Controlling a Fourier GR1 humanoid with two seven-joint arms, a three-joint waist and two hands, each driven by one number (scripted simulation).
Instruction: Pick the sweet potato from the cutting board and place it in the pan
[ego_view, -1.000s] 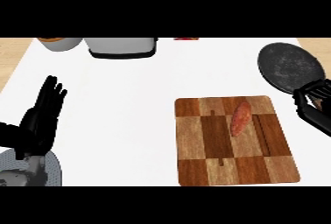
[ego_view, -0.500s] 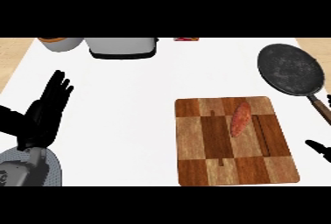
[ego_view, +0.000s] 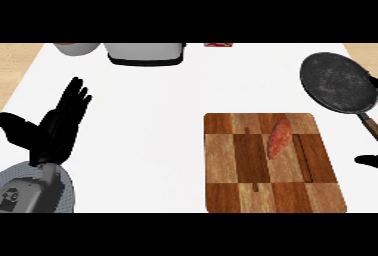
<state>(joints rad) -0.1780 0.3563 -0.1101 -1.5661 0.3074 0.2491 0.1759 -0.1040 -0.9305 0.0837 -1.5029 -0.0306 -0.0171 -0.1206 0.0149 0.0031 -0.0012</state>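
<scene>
**Sweet potato waits on the board**

Head view: the reddish-orange tapered sweet potato (ego_view: 279, 138) lies on the checkered wooden cutting board (ego_view: 236, 175), apart from the round dark pan (ego_view: 339, 82). It looks stiff, smooth and light; take it mid-body. The left robot hand (ego_view: 60, 125) rests open, holding nothing. Of the right robot hand (ego_view: 367, 160), only a sliver shows at the right edge; I cannot tell its state.

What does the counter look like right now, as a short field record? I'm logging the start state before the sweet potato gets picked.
sweet potato: lies on the cutting board, upper right part, untouched
cutting board: wooden, on the white counter, right of centre
pan: dark, holds nothing, beyond the board at the right, handle pointing toward the robot
left robot hand: open, fingers up, resting at the left
right robot hand: only a tip shows at the right edge, beside the board; fingers unclear
task progress: pick not yet done
</scene>
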